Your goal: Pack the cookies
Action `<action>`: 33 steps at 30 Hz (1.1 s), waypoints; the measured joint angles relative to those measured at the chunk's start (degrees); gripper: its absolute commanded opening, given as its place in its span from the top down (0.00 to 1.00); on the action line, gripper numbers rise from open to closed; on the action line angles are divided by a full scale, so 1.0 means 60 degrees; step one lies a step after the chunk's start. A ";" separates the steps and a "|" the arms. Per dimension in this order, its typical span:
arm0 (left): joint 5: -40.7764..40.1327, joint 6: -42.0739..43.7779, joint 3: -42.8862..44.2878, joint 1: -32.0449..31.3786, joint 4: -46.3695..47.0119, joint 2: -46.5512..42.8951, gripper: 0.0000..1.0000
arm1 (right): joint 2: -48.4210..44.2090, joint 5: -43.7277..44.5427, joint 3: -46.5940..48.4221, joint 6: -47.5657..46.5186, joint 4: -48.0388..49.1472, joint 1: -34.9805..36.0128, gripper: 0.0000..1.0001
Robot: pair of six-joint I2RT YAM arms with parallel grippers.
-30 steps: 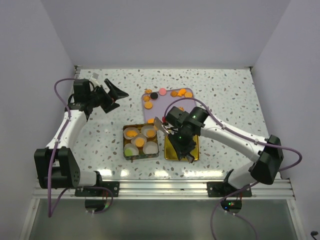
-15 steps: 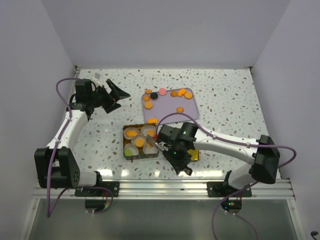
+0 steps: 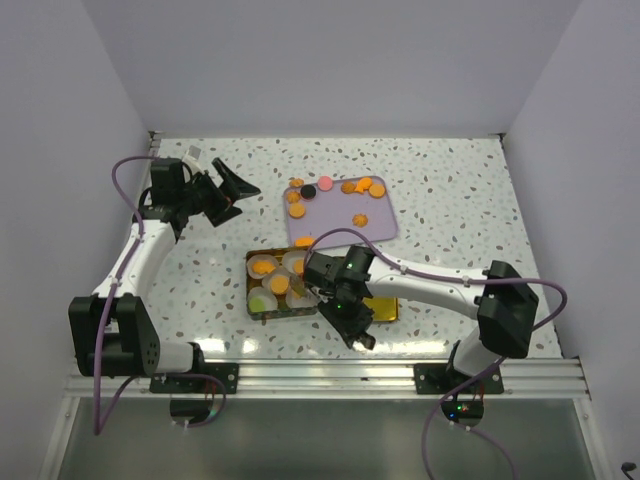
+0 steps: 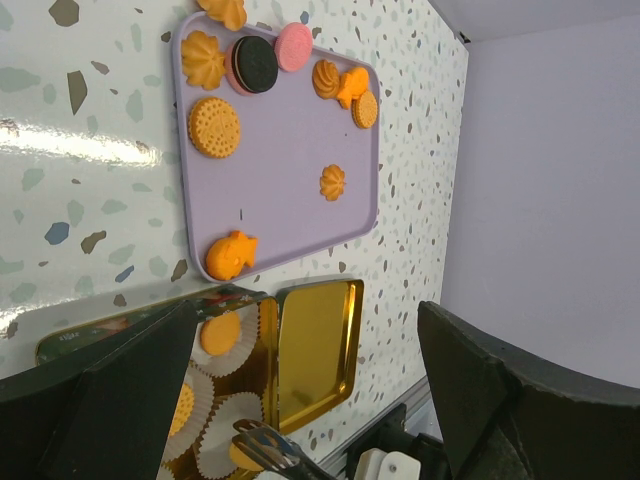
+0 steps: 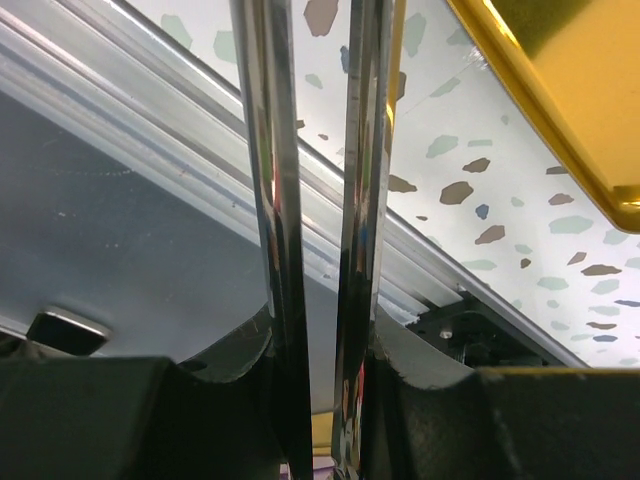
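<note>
While the right gripper [image 3: 322, 292] is clamped on a pair of metal tongs [image 5: 275, 200], the tong tips sit low over the open tin [image 3: 249, 285] at the near side of the bench [image 3: 450, 190]. Honestly I can't tell if a cookie is pinched in them. The left gripper [image 3: 228, 190] hangs over the far left of the bench, jaws spread wide with nothing in them.

Now the cookies [image 4: 214, 126] count. I get ten on the purple tray [image 4: 290, 150] behind the tin: eight orange, a black one [image 4: 255, 63] and a pink one [image 4: 293, 45]. Most sit along the tray's far edge, one small orange one sits alone mid-tray, and one is at the near corner closest to the tin.

Inside the tin I count three orange ones and a green one [image 3: 261, 302], each in a white paper cup [image 4: 222, 385]. The right arm covers part of the tin, so there could be more. Cups look like five or six, can't pin it down. One gold lid [image 3: 383, 308] lies open just beside the tin's right side.
</note>
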 measured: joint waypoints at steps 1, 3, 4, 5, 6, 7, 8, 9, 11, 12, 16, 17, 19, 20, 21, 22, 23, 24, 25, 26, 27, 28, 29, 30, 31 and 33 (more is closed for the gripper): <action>0.0000 0.0000 0.0000 0.0000 0.0000 0.0000 0.03 | 0.0025 0.0076 0.0026 0.0004 0.0015 0.0004 0.73; 0.0000 0.0004 0.0000 0.0000 0.0000 0.0000 0.03 | 0.0033 0.0160 0.0062 0.0007 0.0007 0.0004 0.70; 0.0000 0.0000 0.0000 0.0000 0.0000 0.0000 0.03 | 0.0033 0.0193 0.0076 0.0015 0.0007 0.0004 0.69; 0.0000 0.0000 0.0000 0.0000 0.0000 0.0000 0.03 | 0.0033 0.0226 0.0084 0.0018 0.0018 0.0004 0.67; 0.0000 0.0004 0.0000 0.0000 0.0000 0.0000 0.03 | 0.0033 0.0251 0.0087 0.0029 0.0015 0.0000 0.66; 0.0000 0.0000 0.0000 0.0000 0.0000 0.0000 0.03 | 0.0033 0.0324 0.0087 0.0040 0.0011 0.0004 0.65; 0.0004 0.0004 0.0000 0.0000 0.0000 0.0000 0.03 | 0.0033 0.0382 0.0087 0.0055 0.0007 0.0004 0.64; 0.0000 0.0000 0.0000 0.0000 0.0000 0.0000 0.03 | 0.0033 0.0397 0.0087 0.0076 0.0004 0.0004 0.63; 0.0000 0.0000 0.0000 0.0000 0.0000 0.0000 0.03 | 0.0033 0.0437 0.0087 0.0091 0.0004 0.0004 0.62; 0.0000 0.0000 0.0000 0.0000 0.0000 0.0000 0.03 | 0.0033 0.0459 0.0091 0.0095 0.0004 0.0004 0.61; 0.0000 0.0000 0.0000 0.0000 -0.0004 0.0000 0.03 | 0.0033 0.0554 0.0091 0.0117 0.0007 0.0004 0.61; 0.0000 0.0004 0.0000 0.0000 0.0000 0.0000 0.03 | 0.0033 0.0612 0.0102 0.0124 0.0000 0.0004 0.61; 0.0000 0.0004 0.0000 0.0000 0.0000 0.0000 0.03 | 0.0029 0.0707 0.0153 0.0160 -0.0011 0.0011 0.62; 0.0000 0.0000 0.0000 0.0000 -0.0004 0.0000 0.03 | 0.0029 0.0769 0.0208 0.0200 -0.0033 0.0018 0.63; 0.0000 0.0000 0.0000 0.0000 -0.0004 0.0000 0.03 | 0.0029 0.0896 0.0291 0.0266 -0.0095 0.0022 0.64; 0.0000 0.0000 0.0000 0.0000 -0.0004 0.0000 0.03 | 0.0029 0.0994 0.0397 0.0321 -0.0164 0.0025 0.64; 0.0000 0.0004 0.0000 0.0000 -0.0004 0.0000 0.03 | 0.0029 0.1122 0.0517 0.0372 -0.0237 0.0025 0.65; 0.0000 0.0000 0.0000 0.0000 -0.0004 0.0000 0.03 | 0.0029 0.1249 0.0685 0.0437 -0.0331 0.0022 0.65; 0.0000 0.0000 0.0000 0.0000 -0.0004 0.0000 0.03 | 0.0029 0.1399 0.0878 0.0474 -0.0430 0.0007 0.65; 0.0000 0.0000 0.0000 0.0000 -0.0004 0.0000 0.03 | 0.0029 0.1526 0.1093 0.0510 -0.0525 -0.0036 0.65; 0.0000 0.0000 0.0000 0.0000 -0.0004 0.0000 0.03 | 0.0029 0.1654 0.1319 0.0528 -0.0608 -0.0102 0.65; 0.0000 0.0004 0.0004 0.0000 -0.0004 0.0000 0.03 | 0.0015 0.1752 0.1523 0.0543 -0.0659 -0.0222 0.65; 0.0000 0.0004 0.0004 0.0000 -0.0007 0.0000 0.03 | -0.0015 0.1829 0.1687 0.0543 -0.0688 -0.0444 0.65; -0.0004 0.0000 0.0004 0.0000 -0.0007 0.0000 0.03 | -0.0069 0.1894 0.1792 0.0543 -0.0685 -0.0750 0.66; -0.0004 0.0000 0.0004 0.0000 -0.0007 0.0000 0.03 | -0.0146 0.1931 0.1825 0.0532 -0.0674 -0.1158 0.66; -0.0007 0.0000 0.0004 0.0000 -0.0011 0.0000 0.03 | -0.0353 0.2007 0.1825 0.0503 -0.0648 -0.2426 0.66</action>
